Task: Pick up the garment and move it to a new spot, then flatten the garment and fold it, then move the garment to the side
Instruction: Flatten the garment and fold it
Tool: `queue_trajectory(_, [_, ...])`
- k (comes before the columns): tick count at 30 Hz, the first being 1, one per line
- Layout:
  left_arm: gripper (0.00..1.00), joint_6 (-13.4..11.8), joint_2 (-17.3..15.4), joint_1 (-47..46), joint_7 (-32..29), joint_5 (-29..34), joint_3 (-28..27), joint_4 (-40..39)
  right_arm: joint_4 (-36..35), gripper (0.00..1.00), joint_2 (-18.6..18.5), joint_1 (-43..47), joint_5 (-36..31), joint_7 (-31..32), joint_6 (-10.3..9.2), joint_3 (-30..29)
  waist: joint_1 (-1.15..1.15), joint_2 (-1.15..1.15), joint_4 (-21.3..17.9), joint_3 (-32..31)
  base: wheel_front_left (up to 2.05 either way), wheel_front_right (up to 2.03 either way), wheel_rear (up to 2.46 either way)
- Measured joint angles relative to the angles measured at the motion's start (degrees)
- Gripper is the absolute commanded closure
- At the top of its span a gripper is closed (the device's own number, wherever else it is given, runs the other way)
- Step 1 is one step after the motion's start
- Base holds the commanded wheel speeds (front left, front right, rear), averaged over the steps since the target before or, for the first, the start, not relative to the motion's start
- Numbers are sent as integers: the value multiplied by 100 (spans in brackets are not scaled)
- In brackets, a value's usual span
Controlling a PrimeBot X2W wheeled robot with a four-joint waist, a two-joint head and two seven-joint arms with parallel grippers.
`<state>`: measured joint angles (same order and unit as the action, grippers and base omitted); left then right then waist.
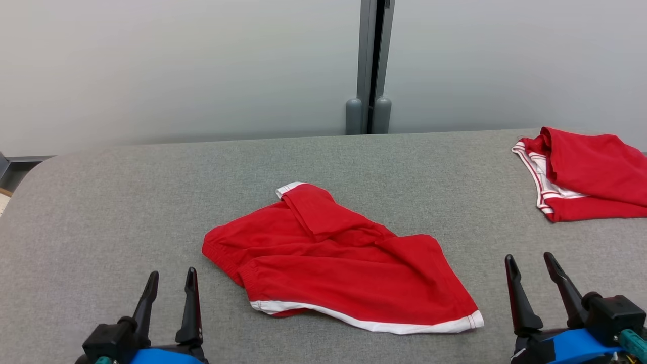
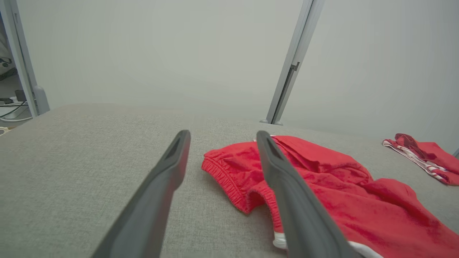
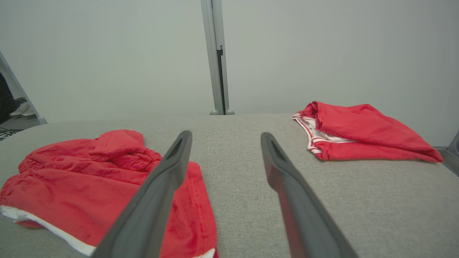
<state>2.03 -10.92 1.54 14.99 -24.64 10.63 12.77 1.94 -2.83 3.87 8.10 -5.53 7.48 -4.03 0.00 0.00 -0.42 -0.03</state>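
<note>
**On the grey pad: red shorts rumpled at centre, both grippers wide apart**

Across the grey fabric-covered surface (image 1: 101, 202) that spans my head view, the red shorts (image 1: 333, 263) lie about in the middle, just ahead of and between the two arms. They are neither flat nor neatly folded: one leg is flipped back over the body and creases run across it. That would fit a garment waiting to be picked up, or one set down on a new spot and waiting to be smoothed; I can't say which.

Well apart from them, at the far right edge, lies a second red garment (image 1: 591, 177) with white striped trim, doubled over on itself.

My left gripper (image 1: 172, 271) hangs at the lower left, fingers spread and holding nothing, near the waistband end. My right gripper (image 1: 529, 255) sits at the lower right, equally spread and empty, just beyond the hem corner.

I judge the shorts to be light, soft and limp. They will sag and drape from wherever they are pinched, and a thin single layer may slip. The gathered elastic waistband (image 2: 222, 179) looks thickest and should give the firmest hold. The white hem band (image 1: 379, 323) and its corners are the next-best hold.

I can read no brand, label or writing on either garment.
</note>
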Motion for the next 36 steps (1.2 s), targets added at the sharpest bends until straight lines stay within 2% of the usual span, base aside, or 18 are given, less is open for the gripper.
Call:
queue_trajectory(8, [0, -5, 100, 145, 0, 253, -60, 76, -18, 0, 0, -3, -108, 67, 0, 80, 0, 0, -29, -42, 0, 0, 0])
queue_trajectory(27, [0, 62, 129, 155, -1, 302, -68, 138, 91, 0, 0, -26, 15, -18, 0, 98, 0, 0, -46, 61, 0, 0, 0])
queue_trajectory(30, [0, 162, 111, 122, -113, 355, 120, 230, 131, 0, 0, -60, 41, 20, 1, 122, 0, 0, -46, 81, 0, 0, 0])
queue_trajectory(36, [0, 423, 152, -106, -734, 154, 623, 792, 218, 0, 0, -86, 51, 64, 1, 243, 0, 0, -53, 157, 0, 0, 0])
